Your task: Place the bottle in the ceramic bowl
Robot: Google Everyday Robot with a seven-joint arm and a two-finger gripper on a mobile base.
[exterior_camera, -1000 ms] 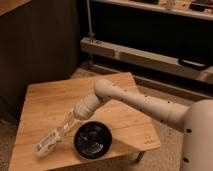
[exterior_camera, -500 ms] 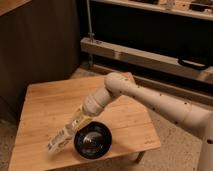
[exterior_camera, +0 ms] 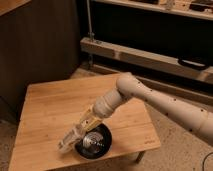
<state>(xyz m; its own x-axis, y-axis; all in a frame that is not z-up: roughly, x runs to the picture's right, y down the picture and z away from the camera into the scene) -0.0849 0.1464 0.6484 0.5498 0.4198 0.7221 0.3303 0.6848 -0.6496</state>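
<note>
The black ceramic bowl sits near the front edge of a small wooden table, its shiny inside showing. My gripper reaches down from the white arm on the right and hangs over the bowl's left rim. It is shut on the clear bottle, which has a whitish label. The bottle is tilted, with its lower end pointing down-left, just left of the bowl and a little above the table.
The table's front edge runs just below the bowl and its right edge lies under my arm. A dark wooden cabinet stands behind the table. Metal shelving with a low rail stands at the back right.
My gripper has carried the bottle to the right, from the table's front left toward the bowl's left rim. The bowl has not moved.
</note>
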